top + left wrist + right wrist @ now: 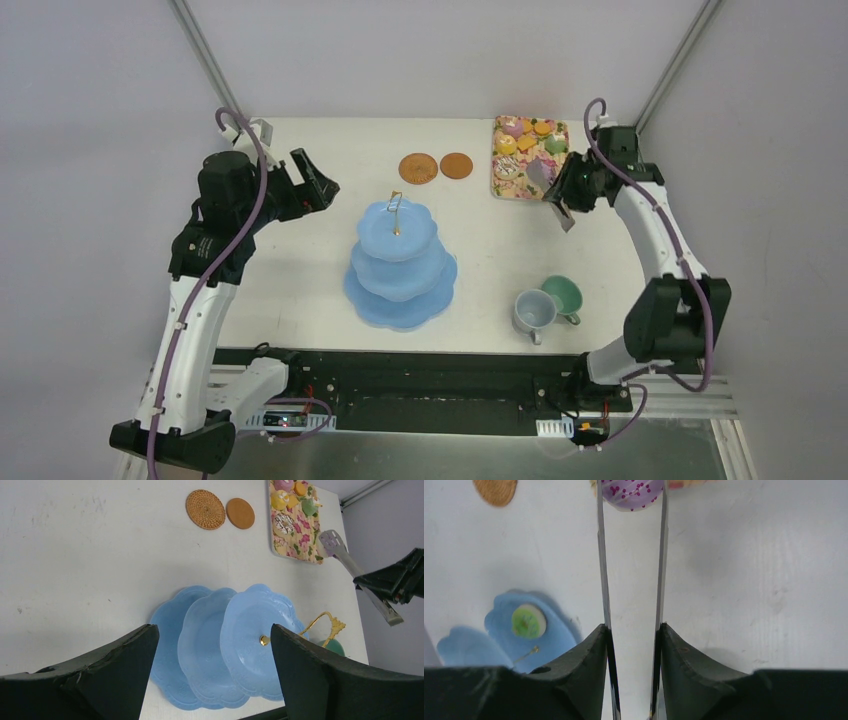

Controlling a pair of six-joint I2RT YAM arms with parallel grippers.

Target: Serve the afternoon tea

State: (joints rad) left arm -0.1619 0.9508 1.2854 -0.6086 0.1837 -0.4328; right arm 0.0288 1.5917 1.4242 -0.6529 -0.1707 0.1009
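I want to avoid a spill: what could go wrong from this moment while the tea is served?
1. The right pincer holds the metal tongs by their thin blades, and the purple donut sits only between the tips; it may slip out when it is lifted.
2. The stand has a tall gold handle; the long tongs may hit it and tip the stand.

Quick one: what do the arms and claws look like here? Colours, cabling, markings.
Left arm and right arm: white links, black joint housings, a purple cable running along each. Left claw and right claw: matte black wedge-shaped fingers. Small white label on the left elbow housing.
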